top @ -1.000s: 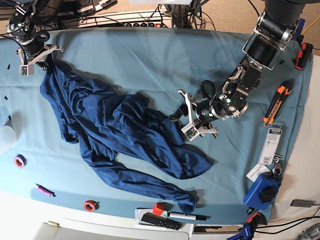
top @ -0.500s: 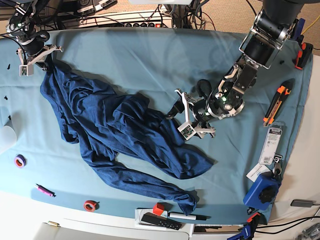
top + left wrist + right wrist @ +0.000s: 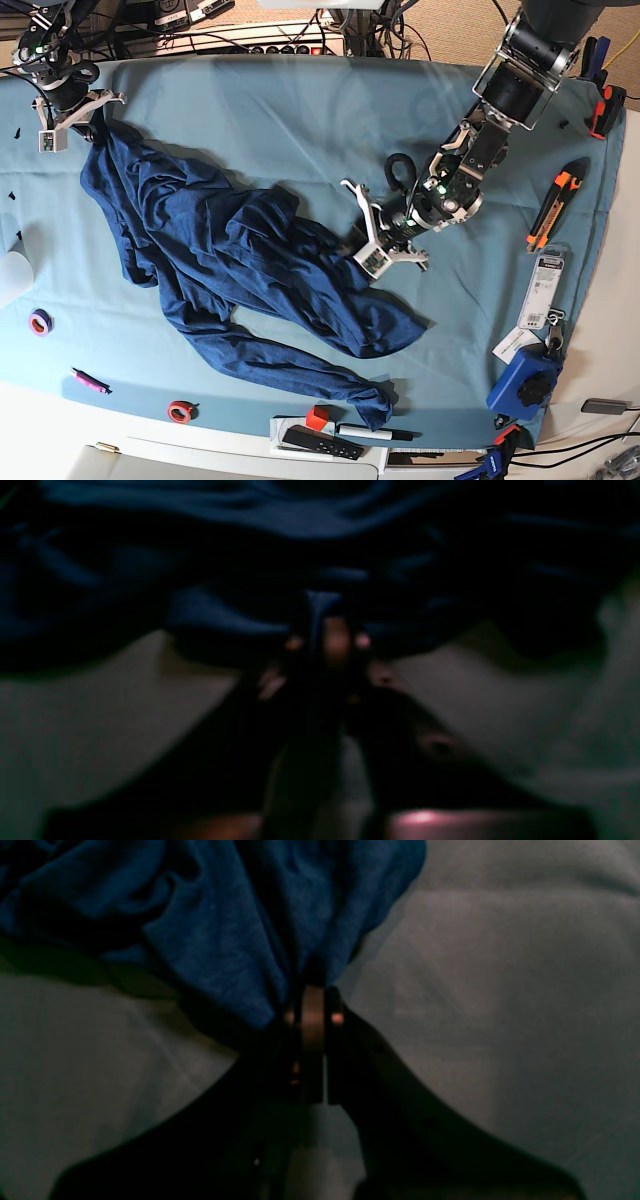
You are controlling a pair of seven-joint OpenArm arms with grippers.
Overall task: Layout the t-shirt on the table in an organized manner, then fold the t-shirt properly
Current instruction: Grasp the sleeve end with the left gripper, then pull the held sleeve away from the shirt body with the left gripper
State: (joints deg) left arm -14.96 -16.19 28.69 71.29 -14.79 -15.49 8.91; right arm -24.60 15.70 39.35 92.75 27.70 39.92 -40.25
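Right now, only the right tool pinched on a t-shirt (image 3: 240,260) edge: right tool (image 3: 312,1005) far corner, left tool (image 3: 362,245) mid-table (image 3: 300,110), still closing.

t-shirt (image 3: 230,250): I see dark blue, no pattern
worktop (image 3: 260,110): I see a light blue-green cloth
tape rings: I see one purple (image 3: 39,322), one red (image 3: 180,411)
block (image 3: 316,418): red

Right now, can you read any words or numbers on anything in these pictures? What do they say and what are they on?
No text can be read in these pictures.
White packaged card by the table's edge: has print, too small to read.
White tag beside the blue device: print too small to read.
T-shirt: no lettering visible.
Both wrist views: dark and blurred, no text.
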